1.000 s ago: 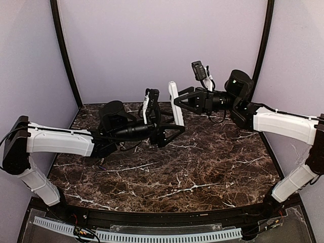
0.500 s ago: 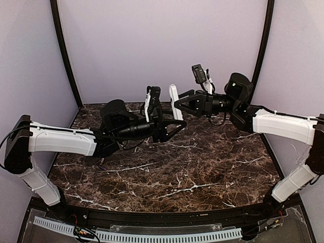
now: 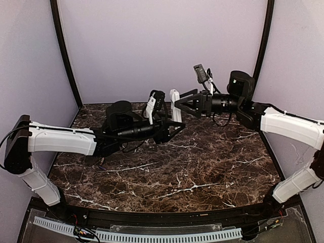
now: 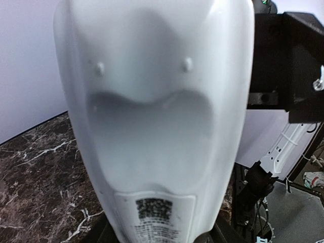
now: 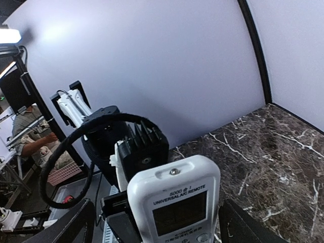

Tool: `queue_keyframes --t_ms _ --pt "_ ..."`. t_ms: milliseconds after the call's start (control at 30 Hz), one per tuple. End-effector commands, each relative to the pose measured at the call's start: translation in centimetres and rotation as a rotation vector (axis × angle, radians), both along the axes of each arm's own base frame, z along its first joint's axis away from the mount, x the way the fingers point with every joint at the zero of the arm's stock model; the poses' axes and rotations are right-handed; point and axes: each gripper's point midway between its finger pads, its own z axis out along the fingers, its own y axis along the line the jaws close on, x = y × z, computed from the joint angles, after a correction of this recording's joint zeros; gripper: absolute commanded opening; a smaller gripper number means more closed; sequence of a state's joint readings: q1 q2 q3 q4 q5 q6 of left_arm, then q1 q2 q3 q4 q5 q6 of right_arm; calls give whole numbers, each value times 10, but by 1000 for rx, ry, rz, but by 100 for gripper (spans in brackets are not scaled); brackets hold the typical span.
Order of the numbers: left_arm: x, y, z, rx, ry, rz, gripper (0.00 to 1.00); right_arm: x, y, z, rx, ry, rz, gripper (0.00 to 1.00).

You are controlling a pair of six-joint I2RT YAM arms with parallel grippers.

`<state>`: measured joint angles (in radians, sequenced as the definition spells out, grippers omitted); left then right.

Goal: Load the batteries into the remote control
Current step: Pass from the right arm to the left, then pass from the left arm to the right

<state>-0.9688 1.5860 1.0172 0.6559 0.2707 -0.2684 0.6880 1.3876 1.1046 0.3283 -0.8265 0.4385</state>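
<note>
The white remote control (image 3: 175, 105) stands upright in the air over the back of the table, between my two grippers. My left gripper (image 3: 174, 127) is shut on its lower end. In the left wrist view the remote control's (image 4: 152, 111) back, with a printed label, fills the frame above my left gripper (image 4: 162, 235). My right gripper (image 3: 177, 105) is open, its jaws on either side of the remote and clear of it. The right wrist view shows the remote control's (image 5: 177, 197) display side, with my right gripper (image 5: 162, 228) spread wide around it. The batteries are out of view.
A dark marbled tabletop (image 3: 202, 162) lies below both arms. Lilac walls and black frame poles (image 3: 65, 55) enclose it. Behind the remote, the right wrist view shows the left arm's wrist and cable loop (image 5: 101, 136).
My left gripper has closed from wide open onto the remote's lower end. My right gripper has opened and let go of it. The remote has shifted slightly.
</note>
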Motion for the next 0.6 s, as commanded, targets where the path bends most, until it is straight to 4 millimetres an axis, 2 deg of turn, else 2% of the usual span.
queue_keyframes --t_ms 0,67,167,433,567 --pt "24 16 -3 140 -40 158 40 29 -11 -8 -122 11 -221 81" --pt "34 20 -10 199 -37 217 37 44 -15 -18 -175 26 -304 77" --pt "48 26 -20 260 -34 296 35 52 -16 -35 -239 68 -336 72" --pt "56 25 -38 354 -17 324 31 61 -6 -49 -285 96 -339 69" --pt "58 22 -39 375 -22 331 31 64 0 -51 -292 95 -339 67"
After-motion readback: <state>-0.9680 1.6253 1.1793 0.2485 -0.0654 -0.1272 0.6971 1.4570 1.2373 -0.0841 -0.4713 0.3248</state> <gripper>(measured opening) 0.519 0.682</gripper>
